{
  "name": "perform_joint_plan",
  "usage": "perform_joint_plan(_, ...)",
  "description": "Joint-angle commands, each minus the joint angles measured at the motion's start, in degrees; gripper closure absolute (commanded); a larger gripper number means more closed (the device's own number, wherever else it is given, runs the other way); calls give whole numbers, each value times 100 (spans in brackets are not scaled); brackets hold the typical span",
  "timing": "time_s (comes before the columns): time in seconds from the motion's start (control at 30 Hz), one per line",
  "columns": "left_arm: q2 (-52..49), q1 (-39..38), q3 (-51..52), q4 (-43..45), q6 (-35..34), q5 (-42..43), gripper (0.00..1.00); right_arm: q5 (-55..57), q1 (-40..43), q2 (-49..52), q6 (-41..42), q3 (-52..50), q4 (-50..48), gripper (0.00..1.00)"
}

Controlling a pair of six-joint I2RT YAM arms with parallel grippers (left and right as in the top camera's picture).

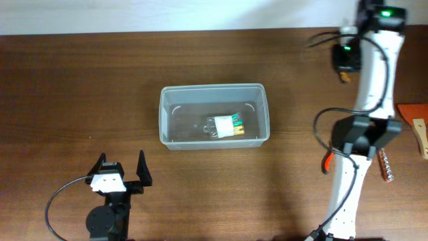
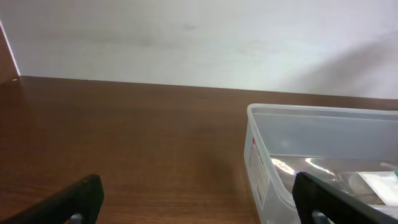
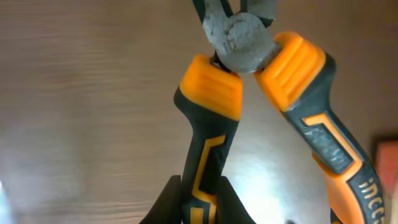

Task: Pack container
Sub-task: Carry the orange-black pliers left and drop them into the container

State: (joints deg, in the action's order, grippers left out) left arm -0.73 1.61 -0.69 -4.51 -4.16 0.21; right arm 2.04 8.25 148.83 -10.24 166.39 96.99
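Table (image 1: 80,80): dark brown wood grain, fills the overhead view; surface shows light glare in the wrist views.

Wall (image 1: 167,13): plain white, runs along the table's 12 o'clock edge; no marks legible.

Orange-brown flat piece (image 1: 409,110): lies at the 3 o'clock edge of the overhead view, cut off by the frame.

Wooden spatula (image 1: 420,136): pale, rests against that piece, partly out of frame.

Twisted metal rod (image 1: 386,165): lies at about 4 o'clock, near the spatula, not touching it. Type cannot be determined.

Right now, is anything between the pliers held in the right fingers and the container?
Nothing visible is. Only bare table lies between the pliers and the container, whose top is open.
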Motion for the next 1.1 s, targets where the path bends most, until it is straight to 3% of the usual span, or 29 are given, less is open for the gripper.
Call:
perform_joint_plan(0.0,33,-22,17,-26,-13,-15,1,-142,-540,-431,-306,146,35,90)
perform_joint_plan(0.53,33,-22,17,-26,-13,-13,1,-448,-2715,-1062,-302,28,37,89)
perform_joint_plan(1.07,33,-22,17,-26,-13,-15,1,-466,-3762,-1384,-704,-1963,-39,89)
